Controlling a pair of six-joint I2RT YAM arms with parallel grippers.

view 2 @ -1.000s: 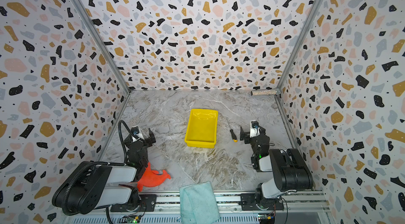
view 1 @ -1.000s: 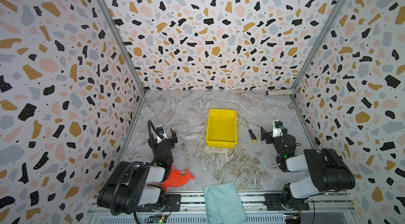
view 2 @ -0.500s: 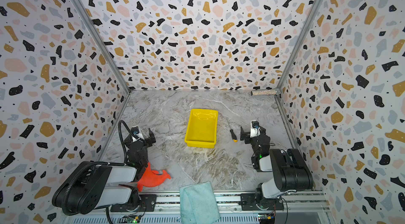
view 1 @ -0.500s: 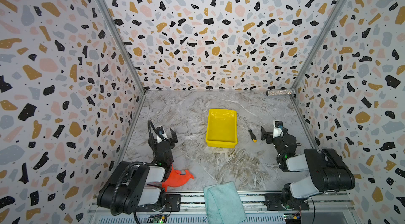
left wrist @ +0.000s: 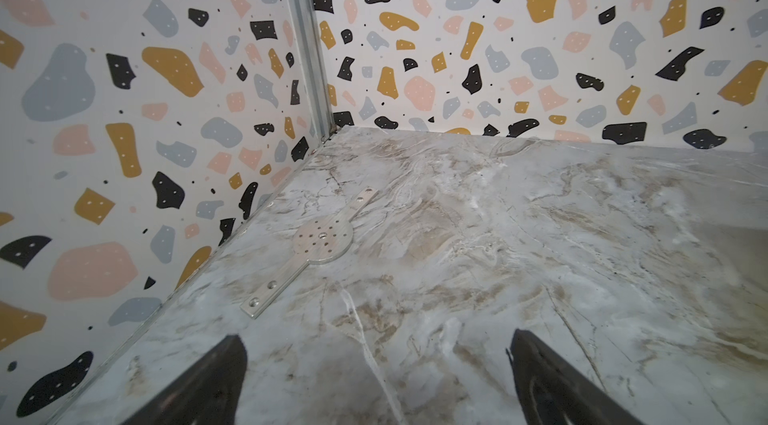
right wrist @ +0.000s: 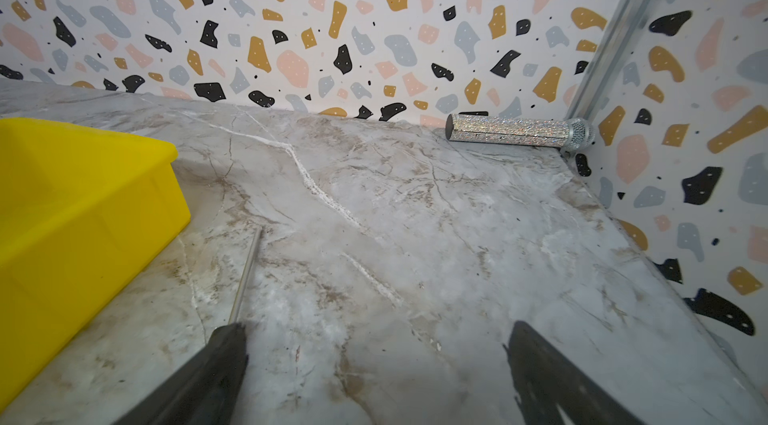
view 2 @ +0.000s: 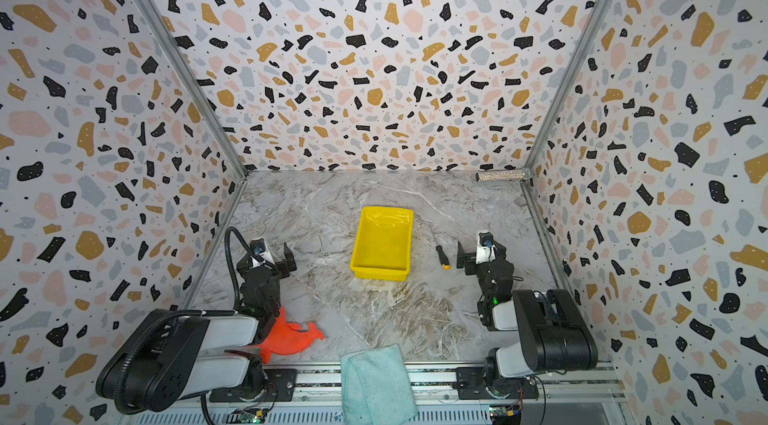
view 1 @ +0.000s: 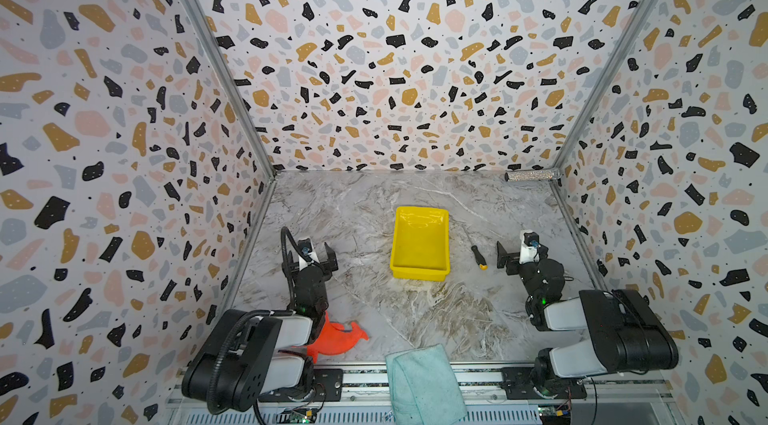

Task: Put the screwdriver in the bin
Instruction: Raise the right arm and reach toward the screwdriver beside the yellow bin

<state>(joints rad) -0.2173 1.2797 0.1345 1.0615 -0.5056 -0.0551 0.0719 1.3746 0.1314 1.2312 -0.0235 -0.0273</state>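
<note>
The screwdriver (view 1: 477, 254) (view 2: 441, 254) lies flat on the marble floor just right of the bin (view 1: 419, 273) (view 2: 380, 273), with its thin shaft pointing toward the back wall. The bin is a shallow yellow tray with nothing in it. My right gripper (view 1: 521, 256) (view 2: 481, 256) rests low, right of the screwdriver handle, open. In the right wrist view the silver shaft (right wrist: 245, 273) runs up from behind one finger, beside the bin wall (right wrist: 83, 202), and nothing sits between the jaws of the right gripper (right wrist: 374, 326). My left gripper (view 1: 309, 263) (left wrist: 374, 337) is open over bare floor at the left.
A glittery silver cylinder (view 1: 532, 174) (right wrist: 515, 132) lies in the back right corner. An orange toy (view 1: 336, 337) sits by the left arm's base and a teal cloth (view 1: 424, 385) hangs over the front edge. A metal plate (left wrist: 322, 240) is fixed near the left wall. Patterned walls enclose three sides.
</note>
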